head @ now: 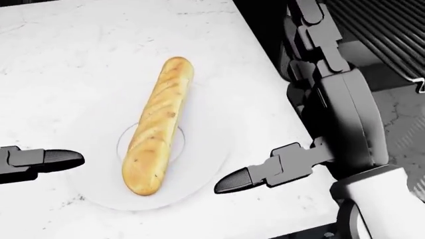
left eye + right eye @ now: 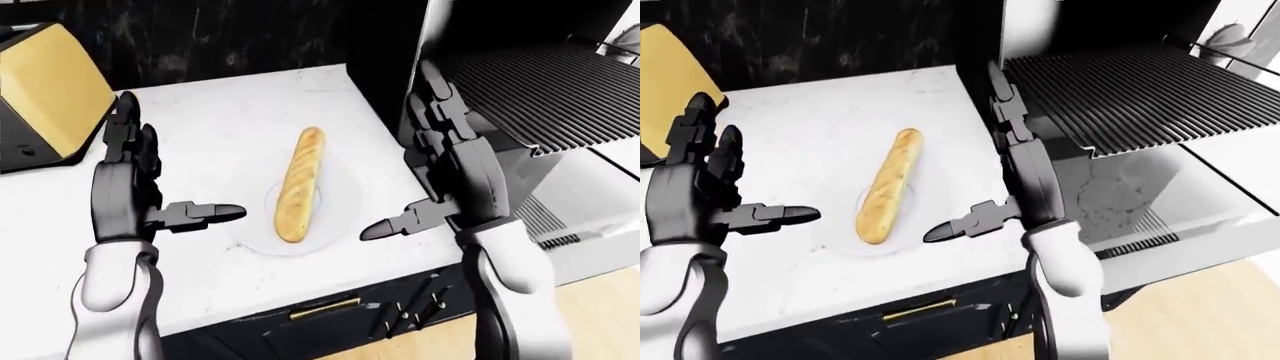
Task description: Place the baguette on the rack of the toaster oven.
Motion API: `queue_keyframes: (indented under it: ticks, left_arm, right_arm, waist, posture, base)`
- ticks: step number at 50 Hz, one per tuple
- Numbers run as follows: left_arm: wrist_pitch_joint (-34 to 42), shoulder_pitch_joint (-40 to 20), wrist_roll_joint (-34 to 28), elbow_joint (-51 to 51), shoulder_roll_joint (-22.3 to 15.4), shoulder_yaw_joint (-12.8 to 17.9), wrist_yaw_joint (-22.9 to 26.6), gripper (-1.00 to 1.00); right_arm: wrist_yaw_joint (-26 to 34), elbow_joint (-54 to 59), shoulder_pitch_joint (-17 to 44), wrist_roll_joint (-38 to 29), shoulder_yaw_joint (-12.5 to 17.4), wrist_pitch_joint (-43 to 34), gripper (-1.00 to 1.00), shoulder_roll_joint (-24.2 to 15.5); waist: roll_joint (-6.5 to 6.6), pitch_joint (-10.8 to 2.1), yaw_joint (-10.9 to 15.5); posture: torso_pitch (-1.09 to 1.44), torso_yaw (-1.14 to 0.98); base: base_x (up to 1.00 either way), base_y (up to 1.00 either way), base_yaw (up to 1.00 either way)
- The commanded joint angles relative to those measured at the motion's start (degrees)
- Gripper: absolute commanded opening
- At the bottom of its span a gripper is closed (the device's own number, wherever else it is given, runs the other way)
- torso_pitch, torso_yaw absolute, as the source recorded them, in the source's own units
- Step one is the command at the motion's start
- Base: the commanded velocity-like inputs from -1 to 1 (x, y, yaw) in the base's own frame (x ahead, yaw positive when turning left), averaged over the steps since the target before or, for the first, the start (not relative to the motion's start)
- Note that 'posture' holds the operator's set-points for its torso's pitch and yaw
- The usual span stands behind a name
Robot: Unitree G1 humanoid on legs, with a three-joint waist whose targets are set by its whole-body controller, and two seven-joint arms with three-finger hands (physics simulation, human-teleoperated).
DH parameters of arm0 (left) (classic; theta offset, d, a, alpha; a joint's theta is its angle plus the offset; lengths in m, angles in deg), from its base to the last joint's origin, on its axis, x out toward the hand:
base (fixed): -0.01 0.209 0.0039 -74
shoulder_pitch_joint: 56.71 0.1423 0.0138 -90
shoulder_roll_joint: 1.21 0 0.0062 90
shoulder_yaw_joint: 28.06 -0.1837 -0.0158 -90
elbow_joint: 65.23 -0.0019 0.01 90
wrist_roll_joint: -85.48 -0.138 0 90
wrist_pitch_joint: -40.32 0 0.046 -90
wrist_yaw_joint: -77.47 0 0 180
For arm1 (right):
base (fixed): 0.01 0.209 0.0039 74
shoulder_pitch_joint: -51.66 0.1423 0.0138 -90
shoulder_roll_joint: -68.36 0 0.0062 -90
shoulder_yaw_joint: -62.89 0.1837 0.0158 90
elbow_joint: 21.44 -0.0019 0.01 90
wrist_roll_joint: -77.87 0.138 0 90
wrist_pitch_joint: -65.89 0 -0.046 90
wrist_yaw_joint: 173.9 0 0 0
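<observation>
Baguette (image 1: 157, 135) on white plate (image 1: 206, 164) (countertop), left hand (image 2: 125, 187) and right hand (image 2: 455, 176) flanking it, fingers spread.

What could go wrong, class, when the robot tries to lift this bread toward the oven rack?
1. Both hands, left hand and right hand, are open either side of the baguette; an uneven squeeze might roll it off the plate.
2. The rack sits close by the right arm, which might strike it.

A kitchen: white marble counter (image 2: 230, 112), dark cabinets (image 2: 930, 322), ribbed oven rack (image 2: 1120, 90)
</observation>
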Motion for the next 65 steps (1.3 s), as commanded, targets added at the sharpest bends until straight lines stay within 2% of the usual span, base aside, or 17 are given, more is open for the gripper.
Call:
queue_keyframes:
  ticks: [1,8,14,19,20,21,22,24,28,31,35,40,42,45,49,59,65]
  left_arm:
    - [-2.3,-1.1,-0.4,2.1,-0.7,0.7,-0.5,1.00]
    - [-3.1,-0.7,-0.2,1.7,-0.6,0.9,-0.4,1.00]
    - [-3.1,-0.9,0.1,1.4,-0.7,1.1,-0.7,1.00]
    - [-2.8,-1.2,0.6,1.5,-0.9,1.4,-0.9,1.00]
    - [-2.6,-1.1,0.8,1.7,-0.9,1.6,-0.9,1.00]
    - [-2.5,-1.1,1.0,1.9,-1.0,1.9,-0.9,1.00]
    - [-2.3,-1.1,1.2,2.0,-1.1,2.0,-0.9,1.00]
    - [-1.9,-1.0,1.6,2.6,-1.4,2.7,-0.8,1.00]
    - [-1.7,-0.8,2.3,3.1,-1.7,3.7,-1.0,1.00]
    - [-1.4,0.0,3.4,4.3,-1.9,5.0,-1.1,1.00]
    - [-0.3,0.7,4.8,6.0,-2.6,7.1,-0.9,1.00]
    - [-0.5,1.2,5.3,6.3,-2.8,7.8,-1.3,1.00]
    - [-0.4,1.1,5.4,6.3,-2.9,7.9,-1.4,1.00]
    - [0.4,1.3,6.0,7.2,-3.0,8.4,-1.5,1.00]
    - [0.1,1.8,6.4,7.7,-2.9,8.7,-1.4,1.00]
    - [0.8,3.0,9.0,10.1,-2.4,11.4,-1.4,1.00]
    - [2.2,2.7,10.4,10.3,-2.9,11.4,-2.3,1.00]
  right_arm:
    - [0.3,-2.1,1.4,-0.2,-0.5,2.3,1.00,0.0]
    - [2.5,-0.9,3.6,-2.6,-1.7,0.7,1.00,0.0]
    - [5.8,1.3,8.4,-6.5,-2.9,-2.5,1.00,0.2]
    - [11.5,7.6,18.2,-13.2,-4.6,-8.0,1.00,-0.5]
    - [12.9,9.9,20.8,-14.6,-4.3,-11.5,1.00,-0.1]
    - [14.3,12.8,23.6,-17.1,-5.3,-11.1,1.00,-1.1]
    - [15.5,14.2,24.9,-18.3,-5.0,-10.9,1.00,-0.8]
    - [21.4,19.4,30.4,-21.3,-6.0,-11.4,1.00,-1.4]
    - [30.1,28.9,37.0,-31.0,-7.4,-5.4,1.00,-1.4]
    - [35.0,35.3,42.1,-36.2,-6.9,-0.3,1.00,0.3]
    - [39.3,44.7,47.3,-41.2,-6.2,10.4,1.00,1.2]
    - [39.0,56.2,52.1,-43.6,-4.2,25.0,1.00,0.0]
    - [40.2,60.2,53.7,-43.2,-4.6,32.6,1.00,-0.8]
    - [42.9,65.2,56.7,-43.0,-4.0,35.6,1.00,0.1]
    - [46.1,68.9,56.4,-44.1,-5.6,43.2,1.00,1.3]
    - [39.8,83.7,61.4,-50.0,-5.6,59.0,1.00,2.5]
    - [37.2,89.6,65.5,-51.9,-4.8,61.2,1.00,1.2]
  waist:
    - [-0.22,-1.44,0.1]
    - [-0.54,-1.93,-0.1]
    - [-0.59,-1.87,-0.2]
    - [-0.43,-1.55,-0.3]
    - [-0.38,-1.47,-0.3]
    - [-0.31,-1.43,-0.4]
    - [-0.25,-1.33,-0.5]
    - [-0.10,-1.19,-0.5]
    - [0.27,-0.85,-0.7]
    - [0.65,-0.68,-0.9]
    - [1.14,-0.40,-1.1]
    - [1.53,-0.27,-1.3]
    - [1.62,-0.31,-1.3]
    - [1.76,-0.36,-1.4]
    - [1.91,-0.19,-1.6]
    - [2.25,-0.32,-1.8]
    - [2.22,-0.30,-1.3]
  posture:
    - [0.00,0.00]
    - [0.00,0.00]
    - [0.00,0.00]
    - [0.00,0.00]
    - [0.00,0.00]
    - [0.00,0.00]
    - [0.00,0.00]
    - [0.00,0.00]
    - [0.00,0.00]
    - [0.00,0.00]
    - [0.00,0.00]
    - [0.00,0.00]
    - [0.00,0.00]
    - [0.00,0.00]
    - [0.00,0.00]
    - [0.00,0.00]
    - [0.00,0.03]
  base:
    - [0.00,0.00,0.00]
    - [0.00,0.00,0.00]
    - [0.00,0.00,0.00]
    - [0.00,0.00,0.00]
    - [0.00,0.00,0.00]
    - [0.00,0.00,0.00]
    - [0.00,0.00,0.00]
    - [0.00,0.00,0.00]
    - [0.00,0.00,0.00]
    - [0.00,0.00,0.00]
    - [0.00,0.00,0.00]
    - [0.00,0.00,0.00]
    - [0.00,0.00,0.00]
    - [0.00,0.00,0.00]
    - [0.00,0.00,0.00]
    - [0.00,0.00,0.00]
    - [0.00,0.00,0.00]
